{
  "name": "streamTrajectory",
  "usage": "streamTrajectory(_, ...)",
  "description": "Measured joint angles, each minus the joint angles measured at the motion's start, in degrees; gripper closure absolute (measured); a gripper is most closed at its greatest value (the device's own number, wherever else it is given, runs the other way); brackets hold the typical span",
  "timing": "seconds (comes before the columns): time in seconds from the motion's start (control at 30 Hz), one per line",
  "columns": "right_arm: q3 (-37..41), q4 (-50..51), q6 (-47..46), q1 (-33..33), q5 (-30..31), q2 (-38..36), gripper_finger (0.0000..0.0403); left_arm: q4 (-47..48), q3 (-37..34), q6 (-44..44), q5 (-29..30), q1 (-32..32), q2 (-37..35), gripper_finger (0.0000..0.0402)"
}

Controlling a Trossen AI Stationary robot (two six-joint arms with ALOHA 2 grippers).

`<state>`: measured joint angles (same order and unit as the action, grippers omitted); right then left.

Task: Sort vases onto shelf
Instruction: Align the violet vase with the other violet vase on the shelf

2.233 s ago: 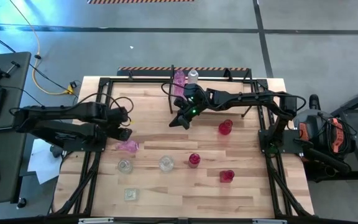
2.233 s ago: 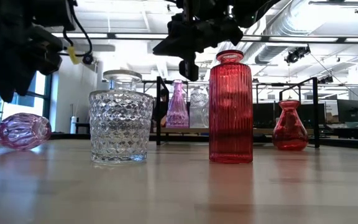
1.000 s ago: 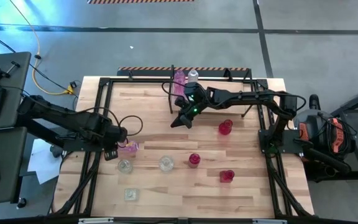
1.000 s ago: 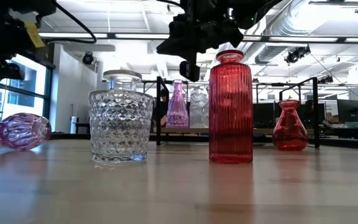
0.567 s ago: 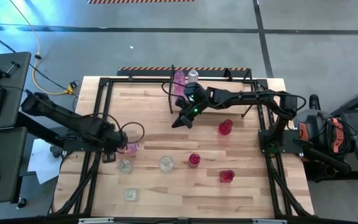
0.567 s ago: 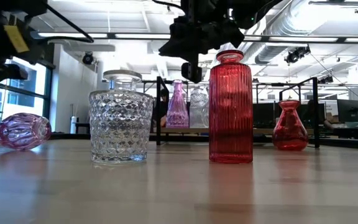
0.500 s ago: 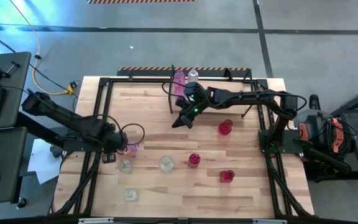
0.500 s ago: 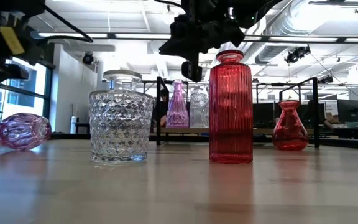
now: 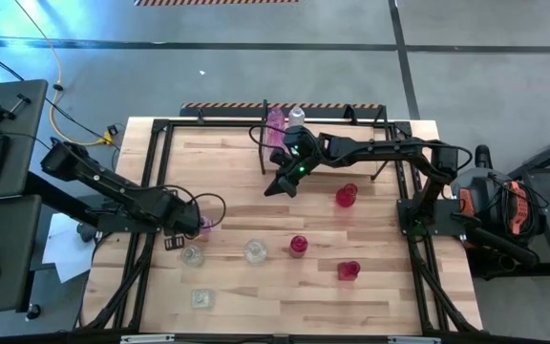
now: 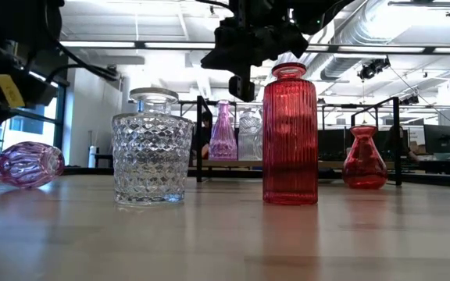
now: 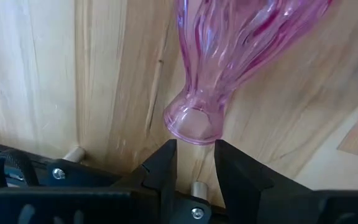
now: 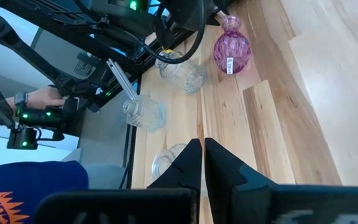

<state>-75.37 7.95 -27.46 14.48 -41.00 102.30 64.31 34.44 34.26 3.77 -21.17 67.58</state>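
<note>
The left gripper (image 11: 193, 163), fingers partly spread at the toppled pink glass vase's (image 11: 229, 56) mouth, should pinch its slippery, breakable narrow neck gently.

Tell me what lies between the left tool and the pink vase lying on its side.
Only bare wood. In the left wrist view the left tool sits just short of the pink vase's mouth, fingers apart, not touching it.
</note>
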Motion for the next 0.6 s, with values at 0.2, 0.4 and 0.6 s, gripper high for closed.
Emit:
streamTrajectory(0.2, 0.0, 0.0, 0.1, 0.0, -0.1, 0.0, 0.0403, -2.4, 0.0, -2.4, 0.4, 0.2, 0.1, 0.0305)
streamTrajectory(0.4, 0.0, 0.0, 0.4, 0.0, -0.2, 0.0, 0.0403, -5.9, 0.1, -6.4, 0.0, 3.2, 0.1, 0.0305)
streamTrajectory(0.6, 0.0, 0.0, 0.4, -0.3, -0.6, 0.0, 0.0403, -7.0, 0.0, -7.0, -2.1, 7.0, 0.1, 0.0305)
